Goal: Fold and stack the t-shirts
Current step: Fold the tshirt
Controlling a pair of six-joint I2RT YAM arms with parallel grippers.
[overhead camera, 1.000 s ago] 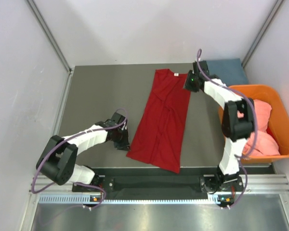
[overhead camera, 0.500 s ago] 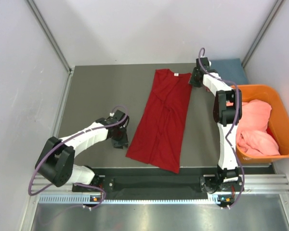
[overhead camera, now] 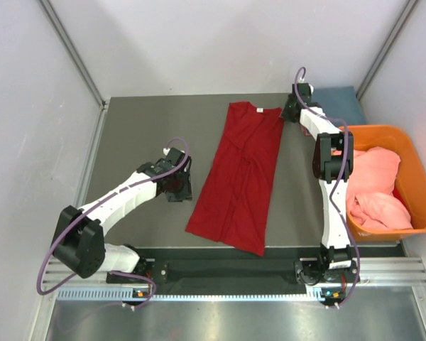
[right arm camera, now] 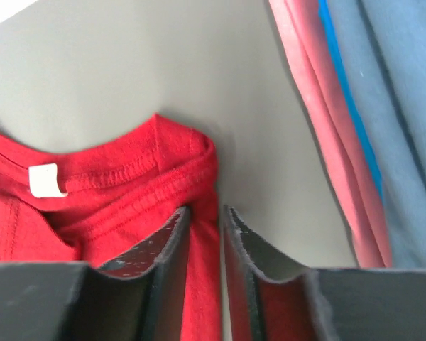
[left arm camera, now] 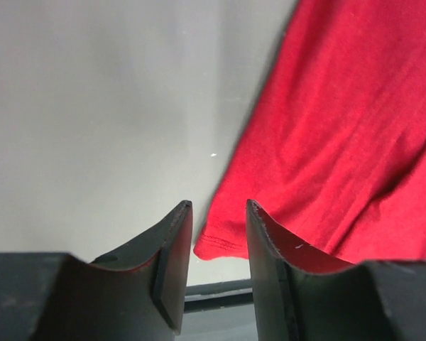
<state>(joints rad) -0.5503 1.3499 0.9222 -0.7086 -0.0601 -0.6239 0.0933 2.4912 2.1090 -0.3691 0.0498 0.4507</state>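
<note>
Looks mid-fold on the deep red cloth t-shirt (overhead camera: 238, 181), lying as a long strip on the grey bench (overhead camera: 142, 135), collar toward its far edge; likely calls next for closing the half-open, empty left pincer (overhead camera: 176, 186) on the near hem corner and the narrowly parted right pincer (overhead camera: 290, 114) on the shoulder.

The red t-shirt (overhead camera: 238, 177) under the right tool (right arm camera: 206, 209) is soft, matt knit cloth with a stitched collar and a white label (right arm camera: 45, 180). The grey bench (overhead camera: 149, 128) beside it looks smooth and matt. The tool's black fingers (right arm camera: 156, 252) are matt plastic, scuffed along their edges.
</note>
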